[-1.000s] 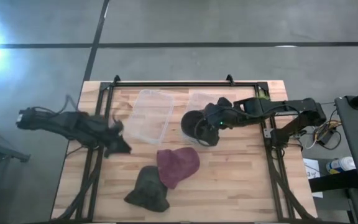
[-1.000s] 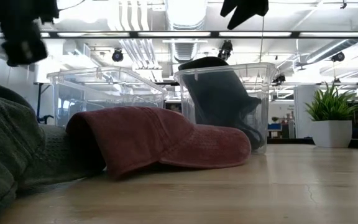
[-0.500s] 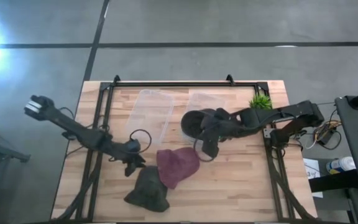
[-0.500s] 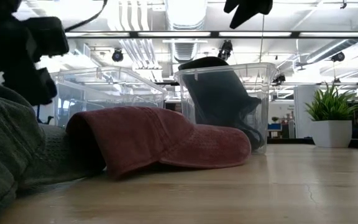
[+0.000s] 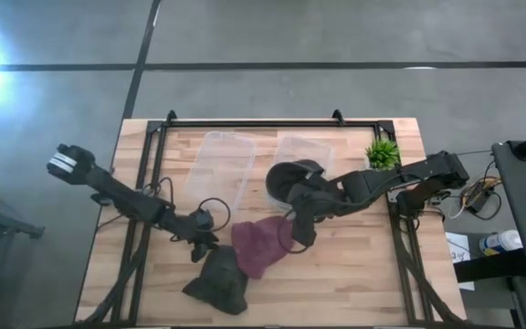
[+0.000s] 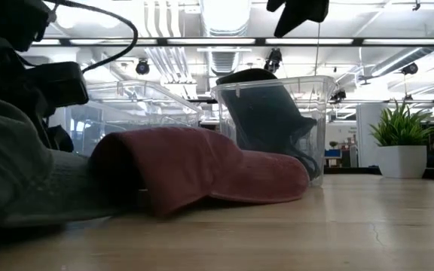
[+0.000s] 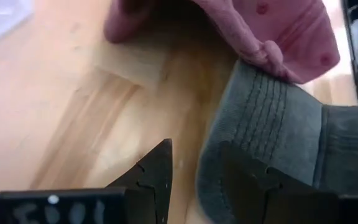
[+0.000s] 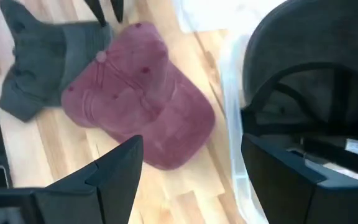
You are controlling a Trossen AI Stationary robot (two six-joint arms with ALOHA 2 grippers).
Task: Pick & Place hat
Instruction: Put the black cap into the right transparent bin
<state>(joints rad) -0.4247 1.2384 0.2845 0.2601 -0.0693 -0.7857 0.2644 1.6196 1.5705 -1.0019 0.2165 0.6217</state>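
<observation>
A grey-green hat (image 5: pixel 217 280) lies near the table's near edge, its brim (image 7: pixel 260 130) against a red hat (image 5: pixel 261 245) (image 8: pixel 142 102) that lies flat beside it. A black hat (image 5: pixel 290 179) (image 6: pixel 266 113) sits in a clear bin (image 6: pixel 315 120). My left gripper (image 5: pixel 203 247) (image 7: pixel 197 146) is open and low at the grey hat's brim: one finger over the brim, the other over bare wood. My right gripper (image 5: pixel 298 225) (image 8: pixel 194 155) hovers partly open above the red hat's right edge, next to the bin. My left gripper comes at the grey hat's brim edge (image 7: pixel 219 155) slanting down from the table's left. One finger (image 7: pixel 247 180) lies over the brim, the other (image 7: pixel 157 168) beside it. Whether either finger touches the hat, I cannot tell.
A second clear bin (image 5: pixel 223 170) stands toward the far left of the table; its walls show in the low view (image 6: pixel 126 105). A small potted plant (image 5: pixel 383 151) stands at the far right. Bare wood (image 5: pixel 354 265) lies at the near right.
My left gripper has swung from the table's left side toward the near edge and come down at the grey hat. My right gripper has moved from above the bin toward the near edge, over the red hat. In the low view the grey hat bulges higher and the red hat has shifted slightly.
</observation>
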